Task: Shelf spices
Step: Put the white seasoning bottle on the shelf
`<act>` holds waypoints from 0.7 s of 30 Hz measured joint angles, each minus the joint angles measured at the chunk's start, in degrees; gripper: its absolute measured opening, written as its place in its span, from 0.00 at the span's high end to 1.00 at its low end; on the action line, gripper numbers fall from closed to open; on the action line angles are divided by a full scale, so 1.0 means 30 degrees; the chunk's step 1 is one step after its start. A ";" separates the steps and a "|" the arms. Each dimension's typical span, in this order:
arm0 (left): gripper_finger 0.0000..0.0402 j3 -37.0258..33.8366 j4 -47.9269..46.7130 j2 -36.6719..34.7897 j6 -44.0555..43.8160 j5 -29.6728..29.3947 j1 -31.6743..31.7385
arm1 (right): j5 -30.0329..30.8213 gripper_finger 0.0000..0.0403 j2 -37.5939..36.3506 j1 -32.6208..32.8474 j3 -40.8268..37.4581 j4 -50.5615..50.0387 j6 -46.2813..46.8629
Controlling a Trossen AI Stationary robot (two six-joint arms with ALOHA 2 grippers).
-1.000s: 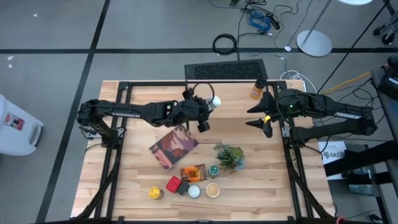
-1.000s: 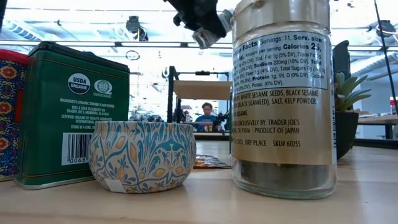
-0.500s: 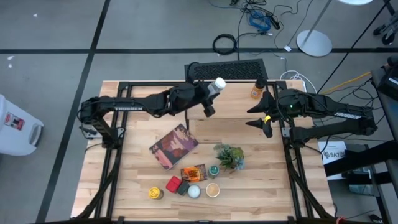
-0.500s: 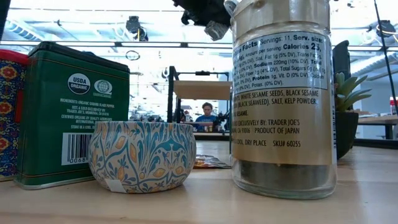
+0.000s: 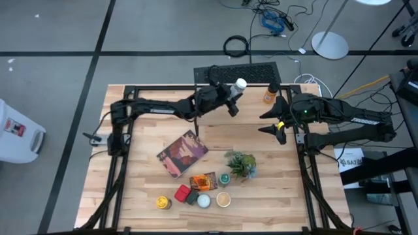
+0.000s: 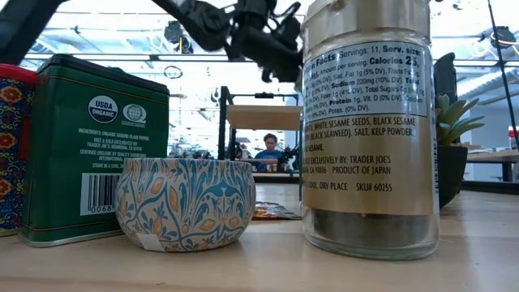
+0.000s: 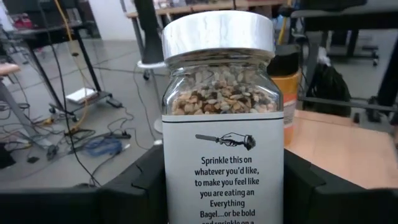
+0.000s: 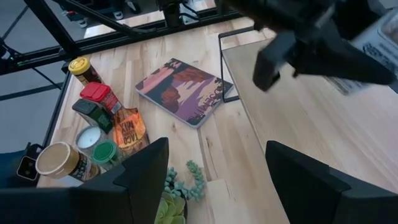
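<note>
My left gripper reaches over the shelf, a raised light-wood board on a black frame at the table's far middle. It is shut on a clear spice jar with a white lid and an "Everything Bagel" label. An orange jar stands on the shelf's far right part. Several other spices stand near the front edge: a yellow-topped jar, a red tin, a tan-topped jar and an orange packet. My right gripper hangs open at the shelf's right end, holding nothing. My left gripper pinches the jar's lower body between its two fingers, one on each side of the label. The fingers come in level from the table's left. The jar stands upright in the hold, lid up, lifted clear above the shelf board.
A maroon book lies left of the table's middle and a potted plant stands beside it. In the low view a large sesame jar, a green tin and a floral tin stand close to the camera.
My left gripper has carried the white-lidded jar toward the table's far edge and then toward its right, out over the shelf, with the arm stretching out and the wrist turning. The jar stays held and clear of the board.
</note>
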 joint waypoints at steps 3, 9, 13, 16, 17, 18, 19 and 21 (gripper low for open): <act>0.50 0.0000 0.1316 0.0857 -0.0124 -0.0042 0.0112 | -0.0002 0.36 0.0000 0.0004 0.0000 -0.0005 -0.0071; 0.50 0.0000 0.1722 0.1895 -0.1988 -0.0040 0.0792 | -0.0002 0.36 0.0000 0.0005 -0.0002 0.0006 -0.0260; 0.50 0.0007 0.1801 0.2224 -0.1988 -0.0040 0.0919 | 0.0002 0.36 0.0000 -0.0001 0.0004 0.0020 -0.0437; 0.50 0.0015 0.1730 0.2224 -0.1981 -0.0040 0.0908 | 0.0005 0.36 0.0000 0.0002 0.0002 0.0050 -0.0510; 0.50 0.0015 0.1695 0.2231 -0.1974 -0.0040 0.0908 | 0.0005 0.36 0.0000 0.0002 0.0001 0.0076 -0.0513; 0.50 0.0027 0.1650 0.2244 -0.1979 -0.0038 0.0908 | 0.0005 0.36 0.0000 0.0005 0.0000 0.0133 -0.0533; 0.49 0.0029 0.1583 0.2246 -0.1973 -0.0040 0.0915 | 0.0005 0.36 0.0000 0.0004 0.0002 0.0213 -0.0584; 0.49 0.0042 0.1416 0.2246 -0.1971 -0.0040 0.0912 | 0.0005 0.36 0.0000 0.0005 -0.0002 0.0246 -0.0656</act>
